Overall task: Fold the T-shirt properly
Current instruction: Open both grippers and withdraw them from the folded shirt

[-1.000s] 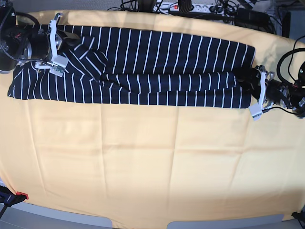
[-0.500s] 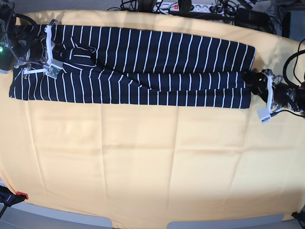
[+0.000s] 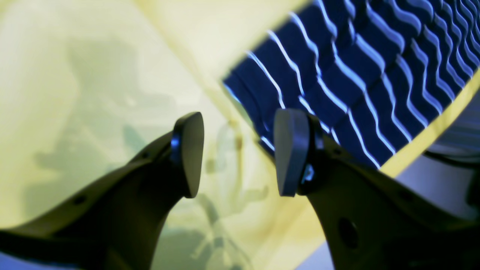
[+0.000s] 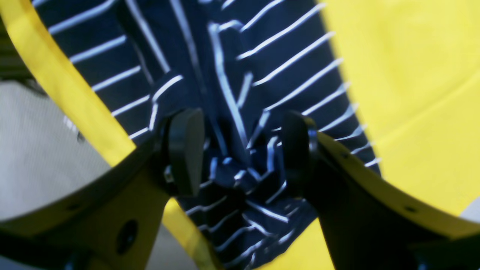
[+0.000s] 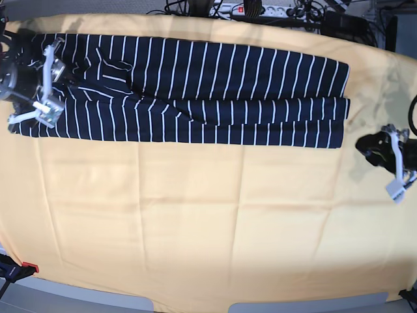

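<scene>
The left end effector (image 5: 376, 147) hangs over bare yellow cloth, apart from the T-shirt (image 5: 195, 91), its fingers spread moderately wide with nothing between them. The right end effector (image 5: 60, 88) reaches in over the garment's opposite end, similarly parted; its wrist view shows bunched striped fabric (image 4: 243, 176) lying between the pads (image 4: 185, 150), though whether they touch the cloth is hard to tell. The T-shirt lies folded into a long band across the far side of the tabletop (image 5: 195, 222). Both arms are largely cut off at the frame edges.
</scene>
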### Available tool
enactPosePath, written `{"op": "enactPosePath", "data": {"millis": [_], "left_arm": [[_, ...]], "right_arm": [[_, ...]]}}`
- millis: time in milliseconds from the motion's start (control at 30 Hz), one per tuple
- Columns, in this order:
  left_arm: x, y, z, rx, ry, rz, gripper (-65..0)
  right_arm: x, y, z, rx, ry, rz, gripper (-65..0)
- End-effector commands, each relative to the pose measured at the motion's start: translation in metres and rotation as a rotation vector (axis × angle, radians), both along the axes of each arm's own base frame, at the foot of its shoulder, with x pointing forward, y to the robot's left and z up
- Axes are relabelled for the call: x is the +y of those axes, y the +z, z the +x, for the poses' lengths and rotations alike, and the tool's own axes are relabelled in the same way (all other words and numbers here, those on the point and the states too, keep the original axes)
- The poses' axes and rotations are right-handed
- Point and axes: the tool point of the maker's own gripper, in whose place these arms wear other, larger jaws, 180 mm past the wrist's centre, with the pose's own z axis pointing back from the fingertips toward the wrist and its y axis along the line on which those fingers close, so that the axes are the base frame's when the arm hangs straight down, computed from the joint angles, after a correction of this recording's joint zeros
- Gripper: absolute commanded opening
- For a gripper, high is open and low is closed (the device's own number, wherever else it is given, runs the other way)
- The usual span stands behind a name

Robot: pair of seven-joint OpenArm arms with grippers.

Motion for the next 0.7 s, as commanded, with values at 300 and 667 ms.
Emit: {"op": "enactPosePath", "data": {"millis": [300,667], "left_arm": [[0.033,0.096,0.034,-0.260,0.157,-0.090,-33.2],[0.031,0.040,0.003,-0.098,0.188,-0.104,-33.2]], "right_arm": [[0.000,-0.031,0.018,-0.013,-0.252,0.395,-65.0],[-0.054,-0.113,0.008,0.077,-0.522,0.316,-65.0]]}}
